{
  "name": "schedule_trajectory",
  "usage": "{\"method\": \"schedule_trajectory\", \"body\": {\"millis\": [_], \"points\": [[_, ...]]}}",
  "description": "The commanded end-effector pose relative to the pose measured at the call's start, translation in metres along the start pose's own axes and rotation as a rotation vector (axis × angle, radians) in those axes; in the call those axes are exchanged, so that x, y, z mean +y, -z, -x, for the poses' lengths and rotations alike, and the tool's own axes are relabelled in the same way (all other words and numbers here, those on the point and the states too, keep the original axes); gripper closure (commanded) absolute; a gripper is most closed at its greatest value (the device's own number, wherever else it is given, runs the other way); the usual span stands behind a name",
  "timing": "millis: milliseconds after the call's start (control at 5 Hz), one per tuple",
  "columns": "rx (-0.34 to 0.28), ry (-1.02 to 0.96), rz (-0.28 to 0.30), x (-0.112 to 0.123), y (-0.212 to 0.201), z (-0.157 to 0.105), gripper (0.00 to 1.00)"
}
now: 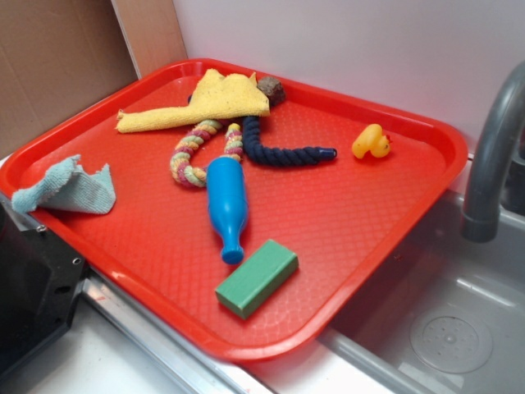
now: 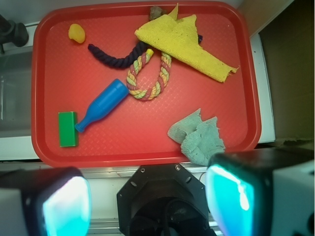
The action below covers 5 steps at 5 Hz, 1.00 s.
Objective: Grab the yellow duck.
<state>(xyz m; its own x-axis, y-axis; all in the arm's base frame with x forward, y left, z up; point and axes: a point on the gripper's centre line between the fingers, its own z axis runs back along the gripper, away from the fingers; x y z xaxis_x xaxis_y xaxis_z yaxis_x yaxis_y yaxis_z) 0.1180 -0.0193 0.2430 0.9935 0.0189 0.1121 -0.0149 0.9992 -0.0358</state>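
Observation:
The yellow duck (image 1: 371, 142) is small and glossy with an orange beak. It sits on the red tray (image 1: 344, 222) near its far right corner. In the wrist view the duck (image 2: 76, 33) lies at the tray's top left corner. My gripper (image 2: 147, 201) hangs high above the tray's near edge, over the black robot base (image 2: 160, 196). Its two fingers (image 2: 64, 204) with teal pads stand wide apart with nothing between them. The gripper itself does not show in the exterior view.
On the tray lie a blue bottle (image 1: 227, 205), a green block (image 1: 257, 277), a yellow cloth (image 1: 205, 103), a multicoloured rope ring (image 1: 193, 152), a dark blue rope (image 1: 283, 152) and a teal rag (image 1: 70, 187). A grey faucet (image 1: 492, 156) and sink (image 1: 443, 328) stand on the right.

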Motion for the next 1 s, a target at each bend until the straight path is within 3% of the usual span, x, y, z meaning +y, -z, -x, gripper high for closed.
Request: {"method": "schedule_trajectory", "body": {"millis": [0, 200, 400, 800], "points": [[0.000, 0.000, 0.000, 0.000, 0.000, 0.000, 0.00], [-0.052, 0.247, 0.060, -0.028, 0.041, -0.045, 0.00], [-0.108, 0.445, 0.026, -0.055, 0.073, -0.088, 0.00], [-0.108, 0.445, 0.026, -0.055, 0.073, -0.088, 0.00]]}}
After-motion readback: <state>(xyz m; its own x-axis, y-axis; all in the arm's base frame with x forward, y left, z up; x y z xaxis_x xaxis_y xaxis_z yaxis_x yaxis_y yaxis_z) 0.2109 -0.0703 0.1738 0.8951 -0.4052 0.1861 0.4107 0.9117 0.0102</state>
